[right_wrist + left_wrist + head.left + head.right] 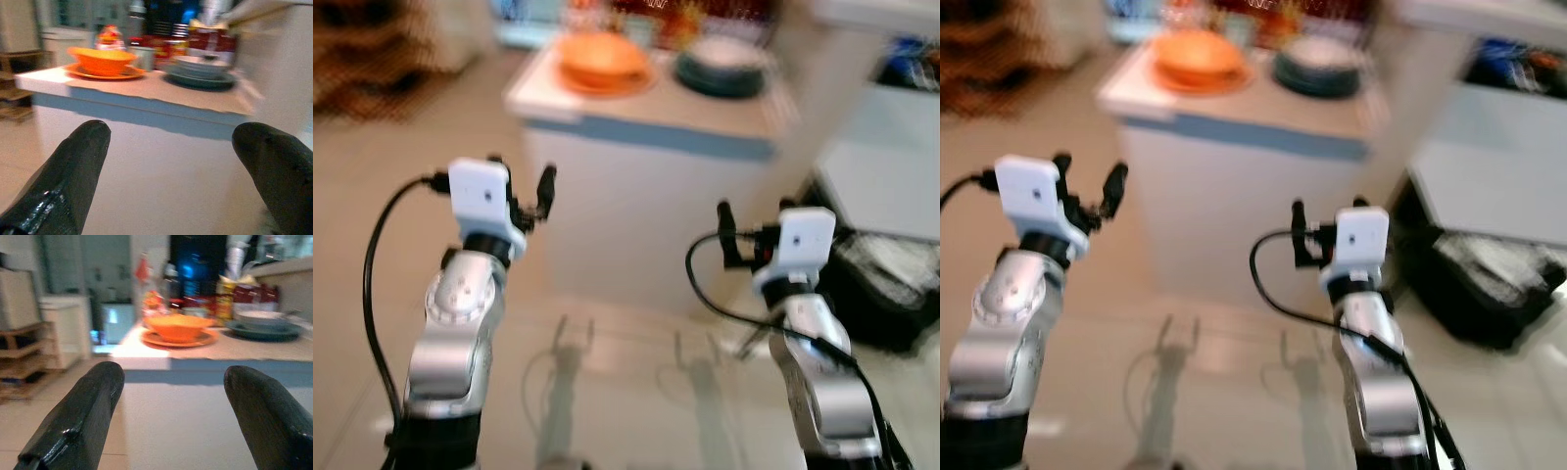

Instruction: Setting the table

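An orange bowl (603, 54) sits on an orange plate (607, 83) at the left of a white counter (646, 108). Beside them to the right lies a dark green plate (720, 78) with a pale bowl (203, 63) on it. Both arms are raised in front of the counter, short of it. My left gripper (521, 186) is open with nothing between its fingers (83, 421). My right gripper (754, 230) is open and empty too, its fingers (68, 181) spread wide. The views are blurred.
Packets and jars (234, 293) stand at the back of the counter. A black bag (886, 284) lies on the floor to the right, next to a pale cabinet (891, 166). Wooden shelves (19, 352) stand at far left. Tiled floor (607, 392) lies between me and the counter.
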Controlling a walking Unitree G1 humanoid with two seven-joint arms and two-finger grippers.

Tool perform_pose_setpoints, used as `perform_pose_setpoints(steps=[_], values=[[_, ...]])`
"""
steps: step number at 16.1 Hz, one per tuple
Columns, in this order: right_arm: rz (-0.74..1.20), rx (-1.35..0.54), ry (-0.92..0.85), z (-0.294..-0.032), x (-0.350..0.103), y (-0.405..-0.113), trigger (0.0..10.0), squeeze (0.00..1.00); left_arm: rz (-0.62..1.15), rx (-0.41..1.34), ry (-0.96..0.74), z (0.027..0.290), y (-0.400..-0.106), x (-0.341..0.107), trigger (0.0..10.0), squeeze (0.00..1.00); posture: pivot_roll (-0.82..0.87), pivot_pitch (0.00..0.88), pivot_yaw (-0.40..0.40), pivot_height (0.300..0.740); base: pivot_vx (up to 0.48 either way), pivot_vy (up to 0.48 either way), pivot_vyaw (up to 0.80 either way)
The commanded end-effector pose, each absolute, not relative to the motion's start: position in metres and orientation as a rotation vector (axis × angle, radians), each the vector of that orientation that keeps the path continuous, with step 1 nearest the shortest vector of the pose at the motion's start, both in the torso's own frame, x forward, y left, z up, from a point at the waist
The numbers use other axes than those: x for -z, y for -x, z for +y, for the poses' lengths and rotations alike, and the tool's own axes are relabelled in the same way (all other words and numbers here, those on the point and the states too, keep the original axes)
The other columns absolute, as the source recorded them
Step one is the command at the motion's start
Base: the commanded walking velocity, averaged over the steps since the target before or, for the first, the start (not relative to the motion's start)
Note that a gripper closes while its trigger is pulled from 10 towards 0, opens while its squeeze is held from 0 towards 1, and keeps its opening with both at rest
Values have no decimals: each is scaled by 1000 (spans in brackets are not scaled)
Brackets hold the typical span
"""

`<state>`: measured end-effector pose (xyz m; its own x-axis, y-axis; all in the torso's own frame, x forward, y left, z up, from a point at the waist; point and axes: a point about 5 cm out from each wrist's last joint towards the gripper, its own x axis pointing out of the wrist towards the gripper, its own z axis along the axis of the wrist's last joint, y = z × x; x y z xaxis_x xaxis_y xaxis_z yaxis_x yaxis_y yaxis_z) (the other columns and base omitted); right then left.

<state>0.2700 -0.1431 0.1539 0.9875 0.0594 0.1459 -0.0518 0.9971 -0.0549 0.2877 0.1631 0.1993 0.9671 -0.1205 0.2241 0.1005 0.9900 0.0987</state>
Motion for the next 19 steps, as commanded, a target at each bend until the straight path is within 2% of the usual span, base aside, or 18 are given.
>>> perform_pose_setpoints(steps=[1, 5, 11, 15, 19], values=[[-168, -60, 49, -143, -159, -272, 10000, 0, -241, 135, -87, 159, -287, -204, 10000, 0, 99, 15, -42, 740, 424, 0, 800], [-182, -46, 50, -147, -162, -274, 10000, 0, -216, 166, -110, 156, -286, -200, 10000, 0, 100, 10, -43, 740, 423, 0, 800], [-252, 54, 15, -168, -187, -282, 10000, 0, -196, 280, -90, 142, -284, -198, 10000, 0, 94, 19, -40, 740, 423, 0, 0], [-261, 77, -18, -175, -196, -286, 10000, 0, -196, 307, -89, 139, -284, -199, 10000, 0, 92, 24, -42, 740, 423, 0, -744], [-260, 81, -68, -177, -202, -286, 10000, 0, -202, 353, -88, 137, -284, -202, 10000, 0, 88, 24, -42, 740, 414, 0, 0]])
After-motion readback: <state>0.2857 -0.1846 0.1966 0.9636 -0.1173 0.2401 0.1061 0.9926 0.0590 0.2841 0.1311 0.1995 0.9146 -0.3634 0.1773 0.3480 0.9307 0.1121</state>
